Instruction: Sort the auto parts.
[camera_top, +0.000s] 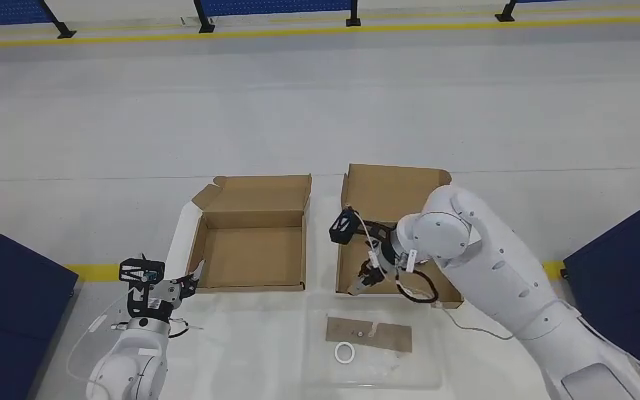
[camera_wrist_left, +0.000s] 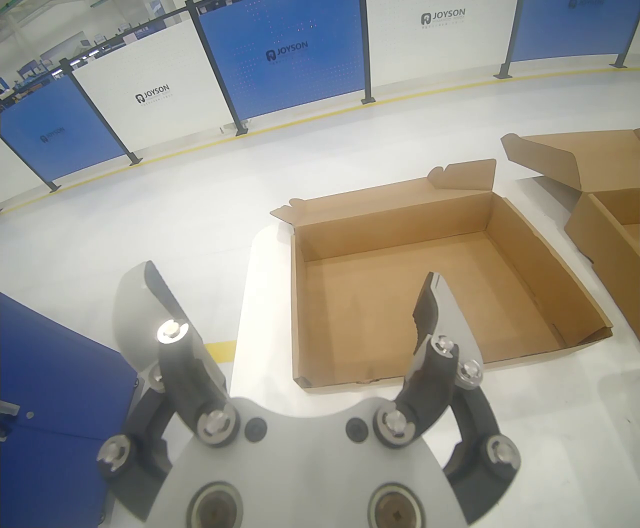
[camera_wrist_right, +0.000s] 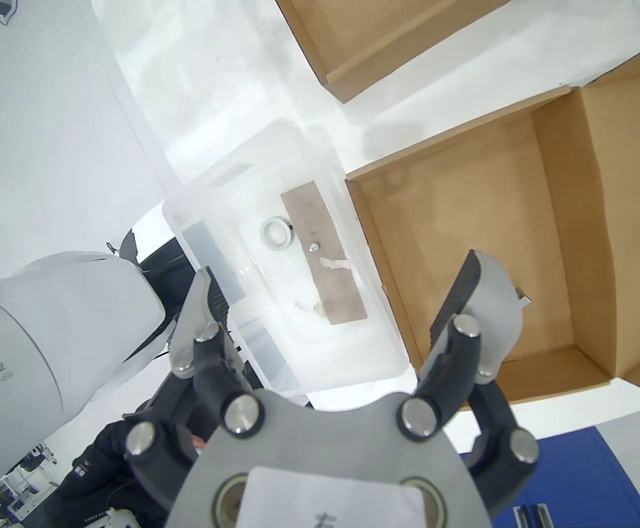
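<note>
Logo-printed blue panels (camera_wrist_left: 280, 75) line the floor (camera_wrist_left: 150, 210) behind, while left gripper (camera_wrist_left: 291, 275) and right gripper (camera_wrist_right: 340, 267) both gape wide.

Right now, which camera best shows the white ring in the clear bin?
The right wrist view: the white ring lies close and whole in the clear bin. The top view shows it tiny; the left wrist view faces a cardboard box.

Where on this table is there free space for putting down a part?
The left box floor is bare. In the bin, the floor beside the ring and strip looks free. The right box's near edge is crowded: the right tool hangs open over it.
</note>
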